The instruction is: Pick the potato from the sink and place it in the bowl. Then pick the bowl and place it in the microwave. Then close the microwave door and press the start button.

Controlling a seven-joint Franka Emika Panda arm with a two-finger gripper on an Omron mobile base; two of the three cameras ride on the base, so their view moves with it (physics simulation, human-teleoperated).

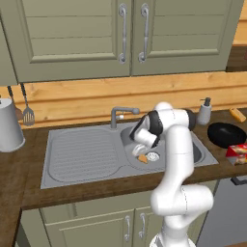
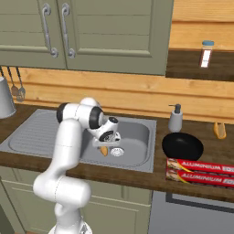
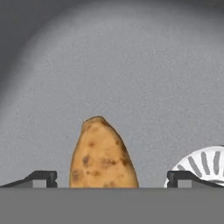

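Observation:
The orange-tan potato (image 3: 103, 157) lies on the grey sink floor, beside the round steel drain (image 3: 203, 166). My gripper (image 3: 111, 179) hangs low in the basin, open, one fingertip on each side of the potato and neither touching it. From the base cameras the potato (image 1: 143, 158) (image 2: 104, 150) peeks out just under the hand, by the drain (image 1: 152, 156) (image 2: 117, 151). The sink (image 1: 82, 154) (image 2: 137, 132) is set in the wooden counter. The glossy black bowl (image 1: 226, 134) (image 2: 182, 146) stands on the counter to the sink's right. The microwave is out of view.
A grey faucet (image 1: 120, 115) rises behind the basin. A soap dispenser (image 1: 205, 112) (image 2: 175, 118) stands by the bowl. Aluminium foil boxes (image 2: 201, 169) lie at the counter's front right. A metal canister (image 1: 9, 125) and hanging utensils (image 1: 27, 113) are at the left. Green cabinets (image 1: 125, 34) hang overhead.

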